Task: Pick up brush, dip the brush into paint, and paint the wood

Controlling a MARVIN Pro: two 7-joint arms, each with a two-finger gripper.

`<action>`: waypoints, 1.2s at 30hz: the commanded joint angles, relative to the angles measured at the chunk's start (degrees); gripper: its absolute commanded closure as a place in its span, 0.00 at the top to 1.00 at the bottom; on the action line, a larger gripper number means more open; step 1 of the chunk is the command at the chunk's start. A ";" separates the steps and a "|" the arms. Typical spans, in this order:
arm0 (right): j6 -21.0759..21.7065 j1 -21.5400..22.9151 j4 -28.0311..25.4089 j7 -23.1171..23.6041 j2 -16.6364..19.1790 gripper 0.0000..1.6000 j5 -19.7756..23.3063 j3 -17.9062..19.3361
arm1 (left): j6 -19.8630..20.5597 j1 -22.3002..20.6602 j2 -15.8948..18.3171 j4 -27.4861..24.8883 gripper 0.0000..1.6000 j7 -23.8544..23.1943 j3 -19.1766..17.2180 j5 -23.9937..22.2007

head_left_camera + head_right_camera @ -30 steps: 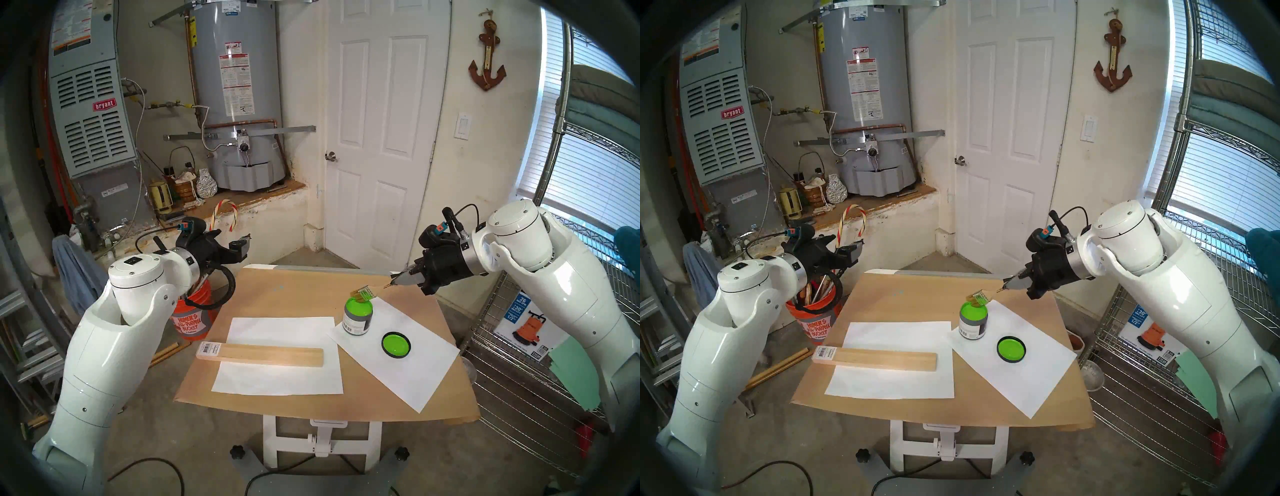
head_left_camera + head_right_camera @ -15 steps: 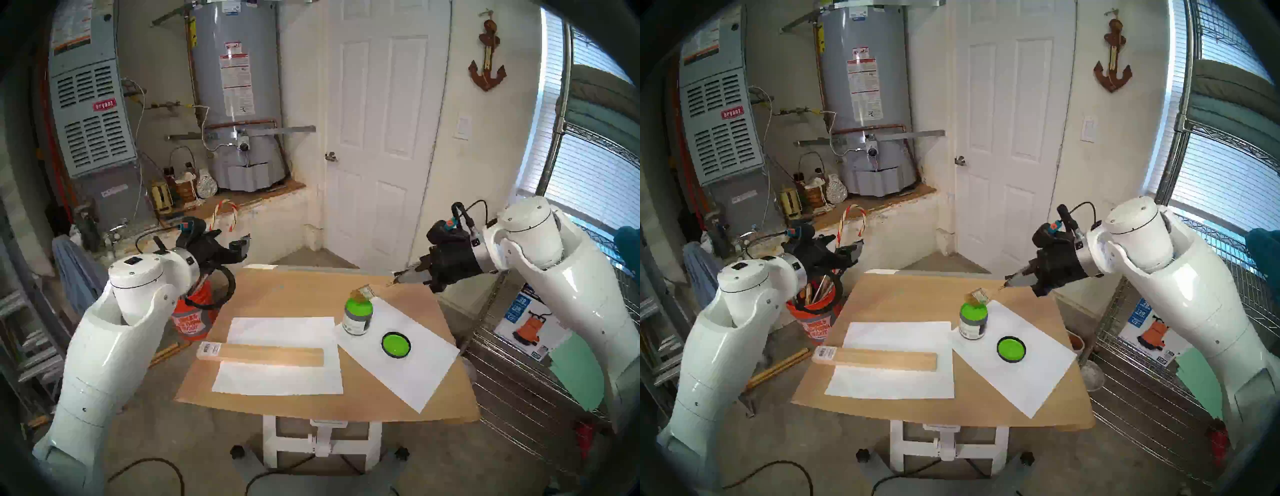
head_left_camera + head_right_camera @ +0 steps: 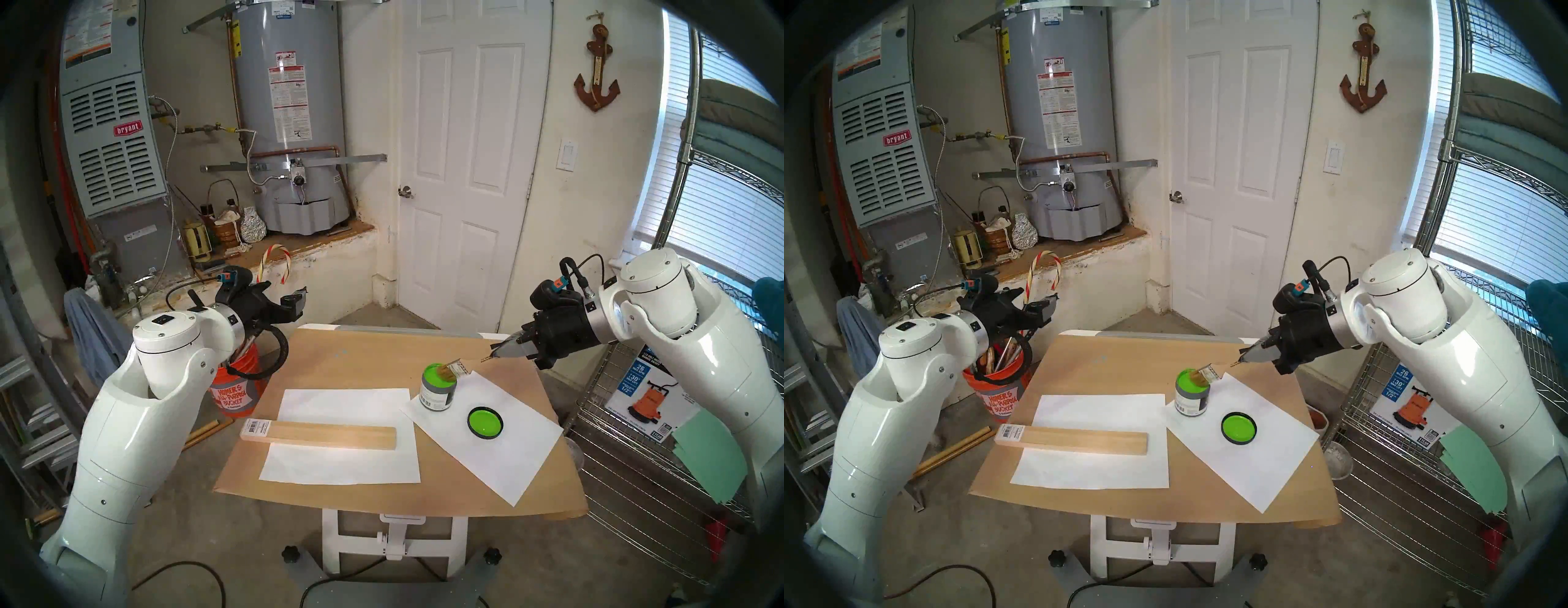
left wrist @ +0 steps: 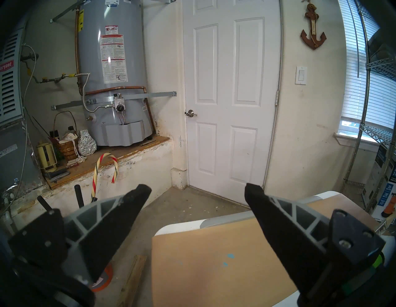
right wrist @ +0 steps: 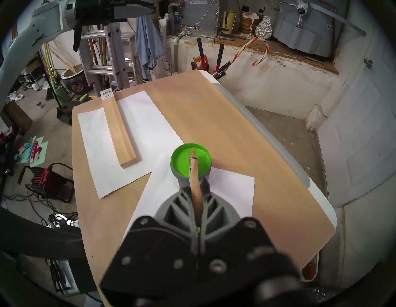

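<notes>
The right claw [image 5: 196, 193] is squeezing the far end of the brush [image 3: 456, 367] handle. The brush looks light and stiff, with soft hairs, so holding the handle seems best. Its hairs are sticking out in front of the claw, dipping into the green paint [image 5: 182, 159] in the jar [image 3: 437, 397]. The wood [image 3: 322, 436] is lying well apart on the table [image 3: 360, 365]. The left claw [image 4: 197, 193] is hanging open, holding nothing.

Daylight pours through the window blinds [image 3: 721, 204], bright and even, with glare blowing out the slats. Soft shadows beside the window, a dark fisheye rim bending every edge, and the right wrist view's near foreground is blurred.
</notes>
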 commanded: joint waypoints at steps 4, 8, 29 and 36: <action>0.04 2.84 -0.33 -0.55 -2.16 0.00 -2.32 -1.81 | -0.17 -0.52 0.09 -0.97 1.00 0.02 -0.53 -0.09; 0.82 4.40 -0.43 -0.46 -2.79 0.00 -3.60 -3.08 | -0.18 -0.52 0.09 -0.96 1.00 0.02 -0.53 -0.09; 2.74 9.51 -1.41 1.68 -4.77 0.00 -8.43 -7.59 | -0.18 -0.53 0.09 -0.95 1.00 0.01 -0.52 -0.09; 2.56 10.74 -0.87 1.94 -5.55 0.00 -9.98 -9.67 | -0.18 -0.52 0.09 -0.96 1.00 0.02 -0.53 -0.09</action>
